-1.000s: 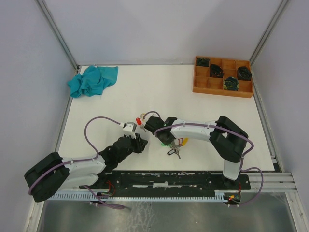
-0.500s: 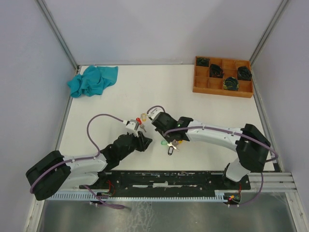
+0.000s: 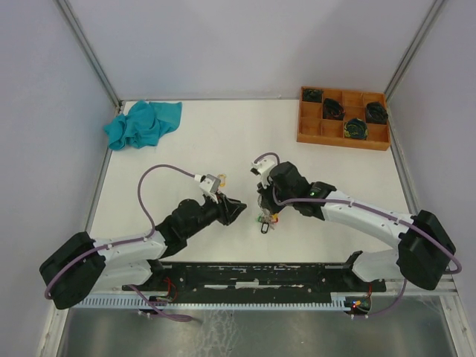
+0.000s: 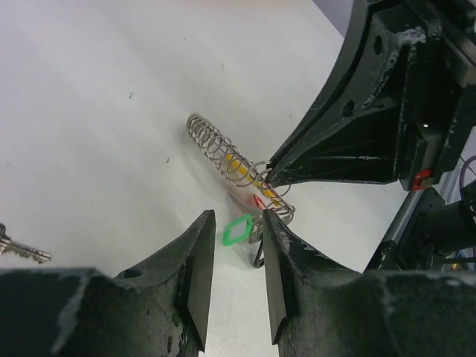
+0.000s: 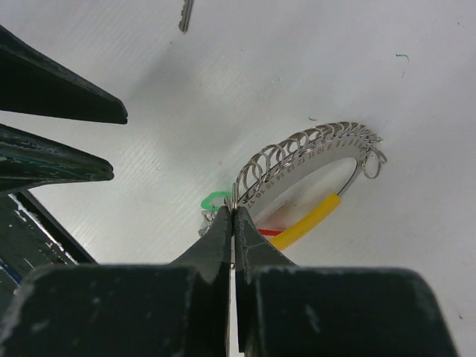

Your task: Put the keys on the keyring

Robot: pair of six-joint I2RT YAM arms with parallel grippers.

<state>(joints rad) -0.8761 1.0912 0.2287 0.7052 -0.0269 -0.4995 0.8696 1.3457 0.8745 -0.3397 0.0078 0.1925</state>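
Mid-frame, the left gripper (image 3: 238, 210) and right gripper (image 3: 262, 213) nearly meet at the keyring (image 3: 267, 220), with only a narrow gap between them. Bare table (image 3: 223, 141) stretches above, up to the cloth (image 3: 143, 124) upper left and tray (image 3: 342, 143) upper right.

One keyring (image 5: 320, 136), one cloth (image 3: 141, 124), one tray (image 3: 335, 140)

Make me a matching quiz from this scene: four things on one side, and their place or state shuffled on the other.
1. teal cloth
2. wooden tray
3. left claw
4. right claw

A. pinching the keyring
B. far right of the table
C. open, holding nothing
D. far left of the table

Pairs: 1-D, 2-B, 3-C, 4-A
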